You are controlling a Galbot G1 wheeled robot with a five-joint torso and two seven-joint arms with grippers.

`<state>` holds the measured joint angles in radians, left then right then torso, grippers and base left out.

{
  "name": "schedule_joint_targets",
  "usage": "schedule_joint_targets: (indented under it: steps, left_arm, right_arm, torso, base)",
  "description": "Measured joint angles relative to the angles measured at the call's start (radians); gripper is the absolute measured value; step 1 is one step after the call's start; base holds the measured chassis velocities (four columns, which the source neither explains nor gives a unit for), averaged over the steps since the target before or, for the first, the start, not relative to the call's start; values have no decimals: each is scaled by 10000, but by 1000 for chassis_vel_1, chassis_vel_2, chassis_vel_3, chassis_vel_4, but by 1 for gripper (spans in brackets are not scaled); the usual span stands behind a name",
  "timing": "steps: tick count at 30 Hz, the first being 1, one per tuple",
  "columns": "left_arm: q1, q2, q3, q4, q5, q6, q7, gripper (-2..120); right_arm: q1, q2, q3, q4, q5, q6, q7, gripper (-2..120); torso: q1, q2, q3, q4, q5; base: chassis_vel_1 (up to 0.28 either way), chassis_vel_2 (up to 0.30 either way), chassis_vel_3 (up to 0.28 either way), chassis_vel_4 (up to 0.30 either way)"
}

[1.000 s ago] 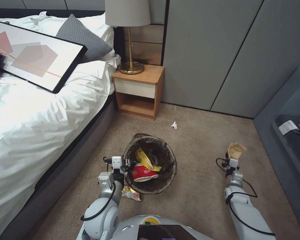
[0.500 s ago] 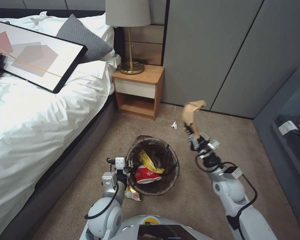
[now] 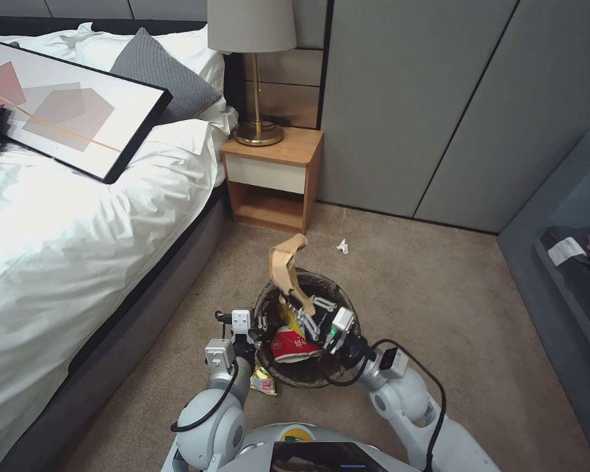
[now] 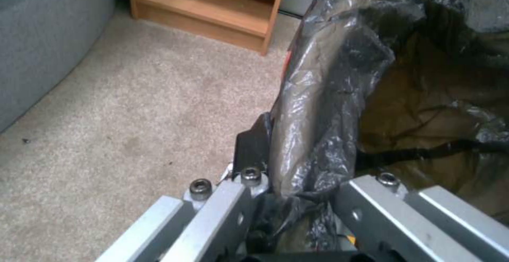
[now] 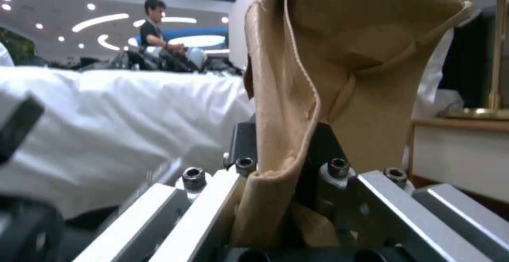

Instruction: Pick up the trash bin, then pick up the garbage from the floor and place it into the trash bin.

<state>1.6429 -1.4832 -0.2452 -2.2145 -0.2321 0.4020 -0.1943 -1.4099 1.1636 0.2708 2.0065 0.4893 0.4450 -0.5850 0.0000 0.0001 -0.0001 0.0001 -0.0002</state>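
Observation:
The trash bin (image 3: 337,305), lined with a dark crinkled bag, hangs just above the carpet in front of me. My left gripper (image 3: 258,326) is shut on its near-left rim; the left wrist view shows the liner (image 4: 323,107) pinched between the fingers. Inside lie a red-and-white paper cup (image 3: 288,344) and a yellow wrapper (image 3: 287,313). My right gripper (image 3: 306,309) is over the bin's mouth, shut on a tan paper bag (image 3: 286,261) that sticks up above the far rim; the same tan paper bag (image 5: 339,71) stands between its fingers in the right wrist view. A multicoloured wrapper (image 3: 262,381) lies under the bin, and a white tissue (image 3: 342,246) lies beyond it.
The bed (image 3: 78,249) runs along my left, with a framed picture (image 3: 65,111) on it. A wooden nightstand (image 3: 273,180) with a brass lamp (image 3: 255,78) stands ahead, beside grey wardrobe doors (image 3: 439,105). A grey sofa (image 3: 570,262) is at the right. Open carpet lies between bin and sofa.
My right arm has swung left from the open carpet, carrying the tan paper bag up and over to the bin's mouth. The left gripper has kept hold of the rim.

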Motion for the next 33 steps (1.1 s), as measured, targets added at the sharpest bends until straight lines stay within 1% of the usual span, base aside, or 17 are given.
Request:
schedule_joint_targets:
  steps: [2,3,5,6,10,18,19,20,21,22,25,26,28,29,30,32,33]
  left_arm:
    - [-14,-30,53,-13,11,8,0,3]
    - [-14,-30,53,-13,11,8,0,3]
    - [-25,-45,84,-37,17,15,0,3]
    - [-32,-58,93,-48,21,18,0,3]
    - [-52,-66,91,-50,23,22,0,3]
    - [-82,-46,16,-101,-11,36,-2,3]
    - [-85,-42,9,-103,-18,36,-3,3]
    - [-92,-39,-1,-108,-38,36,-3,3]
    - [-92,-39,-4,-120,-44,36,-4,3]
    - [-92,-39,-4,-120,-44,36,-4,3]
    - [-91,-35,-15,-139,-47,36,-5,3]
    - [-91,-35,-15,-139,-47,36,-5,3]
    - [-87,-30,-28,-155,-52,36,-7,3]
    - [-87,-30,-28,-155,-52,36,-7,3]
    - [-84,-28,-28,-157,-53,36,-7,3]
    - [-77,-33,-26,-158,-53,36,-8,3]
    - [-77,-33,-26,-158,-53,36,-8,3]
  right_arm:
    - [-21,78,-610,-406,-440,0,18,7]
    - [-21,78,-610,-406,-440,0,18,7]
    - [-100,191,-762,-811,-670,155,-12,7]
    - [-188,246,-771,-1063,-810,295,-58,7]
    - [-389,391,-760,-1433,-973,541,-155,7]
    - [-656,497,-563,-1802,-1175,885,-346,7]
    - [-681,496,-530,-1805,-1194,888,-366,8]
    - [-717,494,-444,-1818,-1278,899,-410,15]
    - [-735,495,-389,-1819,-1338,923,-431,19]
    - [-735,495,-389,-1819,-1338,923,-431,19]
    - [-769,499,-318,-1819,-1396,963,-452,34]
    - [-769,499,-318,-1819,-1396,963,-452,34]
    - [-797,503,-268,-1815,-1424,993,-457,44]
    - [-797,503,-268,-1815,-1424,993,-457,44]
    - [-815,507,-243,-1805,-1444,1006,-458,51]
    - [-837,518,-209,-1800,-1472,1040,-459,59]
    - [-837,518,-209,-1800,-1472,1040,-459,59]
  torso:
    - [0,0,0,0,1]
    - [0,0,0,0,1]
    - [0,0,1,-1,2]
    - [0,0,1,-2,2]
    - [0,0,1,-2,1]
    - [0,0,1,-1,1]
    - [0,0,1,-2,1]
    - [0,0,1,-2,1]
    - [0,0,0,-1,1]
    - [0,0,0,-1,1]
    - [0,0,1,-1,1]
    - [0,0,1,-1,1]
    - [0,0,0,-1,2]
    - [0,0,0,-1,2]
    - [0,0,1,-1,1]
    - [0,0,1,-1,2]
    - [0,0,1,-1,2]
  base:
    - [0,0,0,0]
    - [0,0,0,0]
    - [0,0,0,0]
    - [0,0,0,0]
    - [0,0,0,0]
    - [0,0,0,0]
    - [0,0,0,0]
    - [0,0,0,0]
    - [0,0,0,0]
    - [0,0,0,0]
    - [0,0,0,0]
    - [0,0,0,0]
    - [0,0,0,0]
    - [0,0,0,0]
    - [0,0,0,0]
    - [0,0,0,0]
    - [0,0,0,0]
